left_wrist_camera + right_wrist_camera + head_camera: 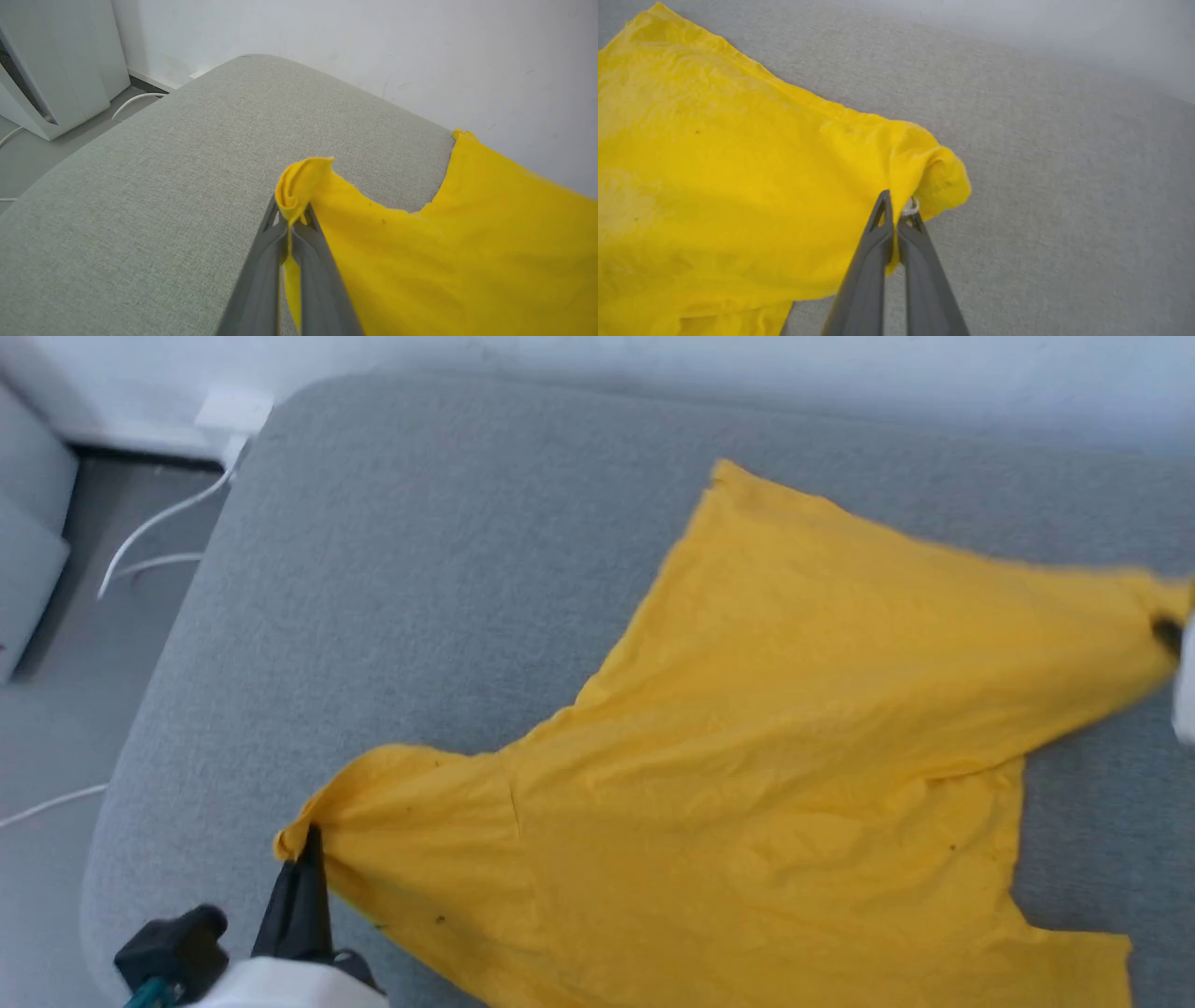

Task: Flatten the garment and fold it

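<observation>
Running up to a white wall [373,46], a grey cushion [420,569] carries the shirt [794,728]. The shirt is spread over the cushion's right half with a plain yellow face up. It is lightly wrinkled and drawn out between the two grippers. One far corner points toward the wall.

A white unit [60,60] stands on the grey floor [56,756] off the cushion's left end.

The left gripper [292,219] is clamped on a bunched end of the shirt near the cushion's near left edge, and yellow cloth curls above its tips. The right gripper [896,212] is pinched tight on the opposite bunched end, at the right edge of the head view.

A white cable [159,523] trails across the floor from a plug [233,411] at the wall.

A small pale tag [911,205] shows by the right fingertips; any print on it is too small to read.
</observation>
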